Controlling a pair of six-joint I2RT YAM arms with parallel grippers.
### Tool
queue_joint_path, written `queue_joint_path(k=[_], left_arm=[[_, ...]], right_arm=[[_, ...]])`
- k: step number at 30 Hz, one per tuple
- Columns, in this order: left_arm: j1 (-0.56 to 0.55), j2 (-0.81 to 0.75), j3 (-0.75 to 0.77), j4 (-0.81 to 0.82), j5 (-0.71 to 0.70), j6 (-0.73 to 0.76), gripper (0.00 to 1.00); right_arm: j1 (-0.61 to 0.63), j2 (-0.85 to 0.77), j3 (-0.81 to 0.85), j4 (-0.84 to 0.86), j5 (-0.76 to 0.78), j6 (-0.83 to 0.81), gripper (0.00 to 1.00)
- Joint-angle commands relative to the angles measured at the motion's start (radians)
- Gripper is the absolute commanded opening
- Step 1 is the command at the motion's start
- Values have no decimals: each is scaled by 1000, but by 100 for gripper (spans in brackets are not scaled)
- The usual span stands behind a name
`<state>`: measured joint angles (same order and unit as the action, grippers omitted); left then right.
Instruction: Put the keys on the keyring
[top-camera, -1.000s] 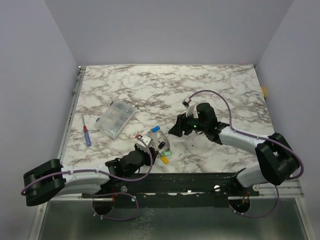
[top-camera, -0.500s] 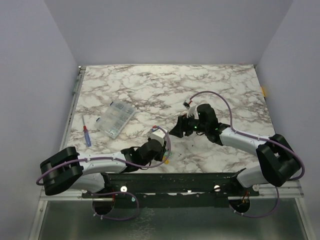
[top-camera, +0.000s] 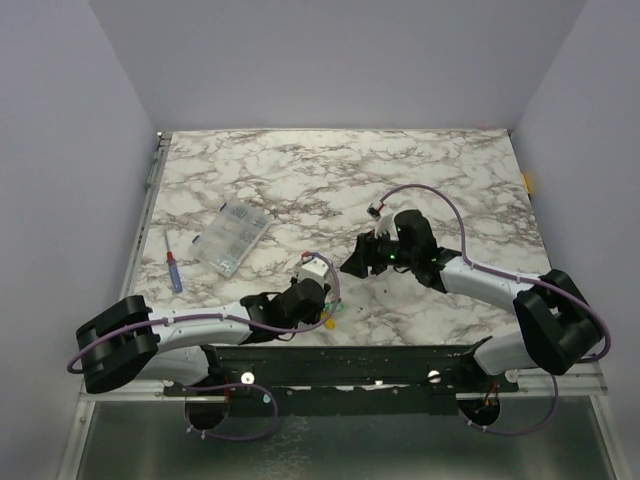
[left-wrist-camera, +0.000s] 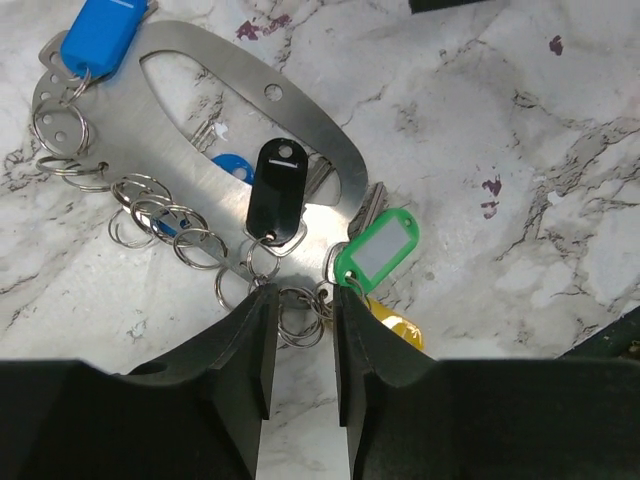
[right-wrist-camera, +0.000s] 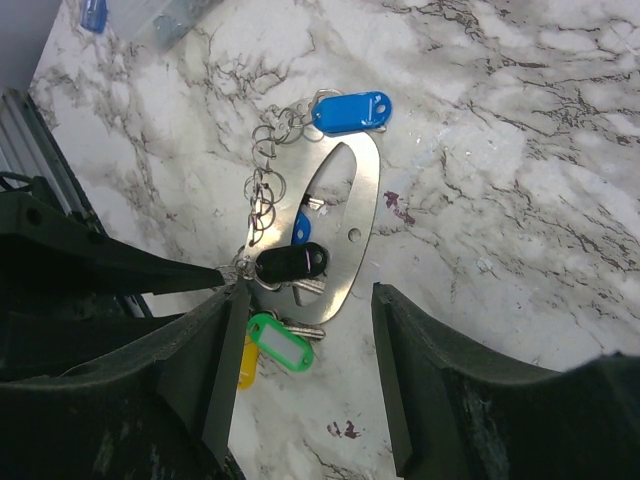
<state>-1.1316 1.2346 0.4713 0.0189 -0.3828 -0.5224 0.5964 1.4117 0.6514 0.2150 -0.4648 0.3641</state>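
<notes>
The keyring (left-wrist-camera: 200, 100) is a flat steel oval lying on the marble, with a chain of small split rings (left-wrist-camera: 300, 318) along its edge. The keys carry coloured tags: blue (left-wrist-camera: 105, 35), black (left-wrist-camera: 280, 190), green (left-wrist-camera: 378, 248) and yellow (left-wrist-camera: 395, 325). My left gripper (left-wrist-camera: 300, 295) is low over the table, its jaws narrowed onto the cluster of split rings beside the green tag. My right gripper (right-wrist-camera: 310, 292) hovers open above the keyring (right-wrist-camera: 355, 215), gripping nothing. In the top view the left gripper (top-camera: 323, 300) covers most of the keyring, and the right gripper (top-camera: 352, 263) hangs just to its right.
A clear plastic compartment box (top-camera: 232, 238) lies to the left of the keyring. A small screwdriver (top-camera: 173, 272) with a blue and red handle lies near the table's left rail (top-camera: 148, 200). Grey walls close in the left, right and far sides.
The left arm has stayed low over the keyring and its jaws have narrowed around the split rings. The right arm has stayed where it was, still open.
</notes>
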Motion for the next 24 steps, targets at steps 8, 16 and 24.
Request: queue_joint_path(k=[8,16,24], left_arm=[[4,-76,83,-126,-28,2,36],[8,-60,6,-97,-88,-13,33],[28,-13,-19,-24,-72,-6,33]], right_arm=[[2,-6,-10,-4,8,-24,61],[1,2,-13,-6,2,-25,61],[1,10,-13,-4,-9,-23,61]])
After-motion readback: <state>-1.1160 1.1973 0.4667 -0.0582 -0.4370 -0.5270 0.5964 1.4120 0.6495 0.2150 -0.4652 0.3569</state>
